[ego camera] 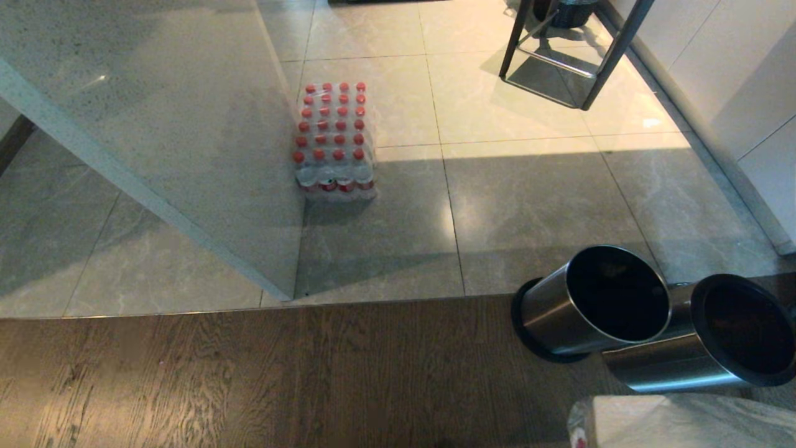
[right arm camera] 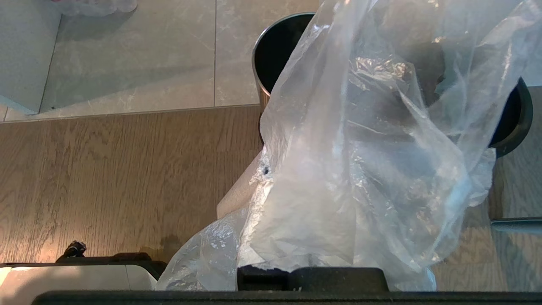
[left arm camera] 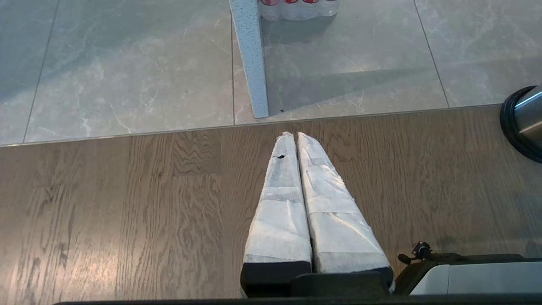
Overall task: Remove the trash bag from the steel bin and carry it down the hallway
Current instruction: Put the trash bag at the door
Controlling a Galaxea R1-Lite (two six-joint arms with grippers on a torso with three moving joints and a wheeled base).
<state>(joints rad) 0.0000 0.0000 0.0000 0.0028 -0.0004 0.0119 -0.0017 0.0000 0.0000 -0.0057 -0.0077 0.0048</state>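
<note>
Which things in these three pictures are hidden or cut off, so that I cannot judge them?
- Right end effector: in the right wrist view, the clear crinkly plastic trash bag drapes over its fingers.
- Second round brushed-steel bin: the head view's right edge cuts it off.
- Insides of both steel bins: too dark in the head view.
- Shrink-wrapped pack of red-capped bottles: cut by the left wrist view's edge.

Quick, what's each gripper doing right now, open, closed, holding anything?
Left gripper: closed, holding nothing.
Right gripper: closed on the trash bag.
</note>
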